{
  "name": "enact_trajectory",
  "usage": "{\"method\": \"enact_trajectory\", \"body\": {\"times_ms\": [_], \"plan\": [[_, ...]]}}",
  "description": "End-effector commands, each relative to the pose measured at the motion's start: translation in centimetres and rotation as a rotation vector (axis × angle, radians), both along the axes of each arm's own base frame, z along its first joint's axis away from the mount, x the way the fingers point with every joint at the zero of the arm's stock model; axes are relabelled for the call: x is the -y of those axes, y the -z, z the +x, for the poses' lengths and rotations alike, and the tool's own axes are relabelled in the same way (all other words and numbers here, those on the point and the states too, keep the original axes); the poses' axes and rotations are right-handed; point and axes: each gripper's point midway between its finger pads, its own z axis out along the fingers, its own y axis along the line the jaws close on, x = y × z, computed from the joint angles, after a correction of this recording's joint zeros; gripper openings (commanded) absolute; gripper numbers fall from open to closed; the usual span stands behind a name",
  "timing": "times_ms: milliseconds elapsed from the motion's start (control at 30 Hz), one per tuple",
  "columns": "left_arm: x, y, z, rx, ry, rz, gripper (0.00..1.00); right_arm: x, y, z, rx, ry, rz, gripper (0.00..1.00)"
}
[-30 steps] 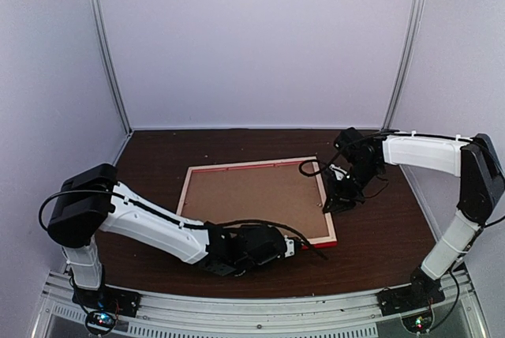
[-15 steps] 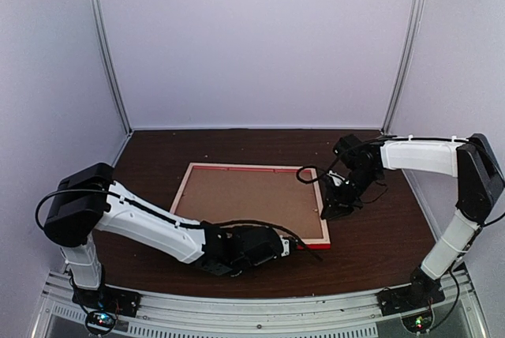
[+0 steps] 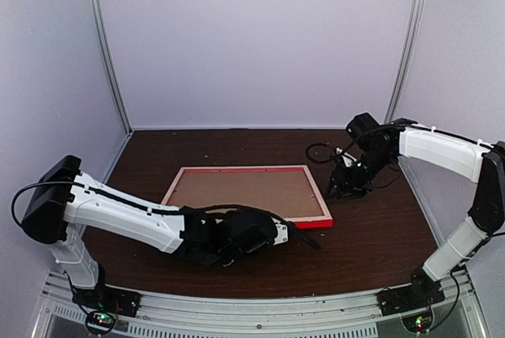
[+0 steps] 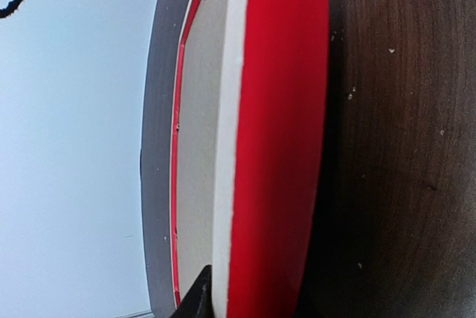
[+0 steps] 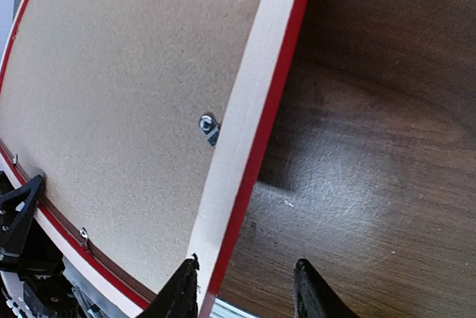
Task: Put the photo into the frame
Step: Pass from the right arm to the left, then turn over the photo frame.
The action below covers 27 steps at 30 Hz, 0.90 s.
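Note:
The frame [image 3: 314, 223] lies back side up on the dark table, pale wood rails showing and its outer edge red. A brown backing board [image 3: 245, 192] fills it, and the photo is hidden. My left gripper [image 3: 286, 231] is at the middle of the near rail. In the left wrist view a black finger [image 4: 197, 299] presses the pale back of the frame [image 4: 279, 147], and the jaws are shut on that rail. My right gripper [image 5: 245, 281] is open and straddles the right rail of the frame [image 5: 245, 125], one finger over the wood and one over the table.
A small metal turn clip [image 5: 209, 128] sits on the backing board [image 5: 126, 95] beside the right rail. Black cables loop by the right wrist [image 3: 319, 152]. Pale enclosure walls close in the back and sides, and a metal rail [image 3: 260, 310] runs along the near edge.
The frame has slid to the left along with the left arm. The right gripper has opened wider and moved up. The left jaws have closed on the near rail.

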Motion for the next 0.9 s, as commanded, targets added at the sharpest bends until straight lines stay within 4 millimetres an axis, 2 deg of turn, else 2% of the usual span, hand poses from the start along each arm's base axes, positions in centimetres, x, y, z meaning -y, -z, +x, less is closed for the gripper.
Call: {"method": "enact_trajectory", "body": {"times_ms": [0,167,267,567,667,867], "plan": [[1.0,-7.1,0.9,0.048,-0.028,-0.18,0.13,2.0,-3.4,1.2,0.102,0.025,-0.038,0.44],[0.9,-9.9,0.9,0.06,-0.003,-0.167,0.09,3.0,-7.0,2.6,0.218,0.063,-0.016,0.45],[0.6,-11.6,1.3,0.049,0.0,-0.156,0.0,3.3,-8.9,3.3,0.284,0.081,0.002,0.46],[-1.3,-18.8,3.5,-0.01,-0.02,-0.24,0.0,3.8,-14.4,5.4,0.5,0.137,0.07,0.48],[-2.1,-21.4,3.8,-0.09,-0.006,-0.298,0.0,3.9,-16.3,5.7,0.581,0.131,0.084,0.5],[-4.1,-24.0,4.5,-0.238,0.01,-0.337,0.0,2.3,-18.5,5.6,0.727,0.041,0.198,0.56]]}}
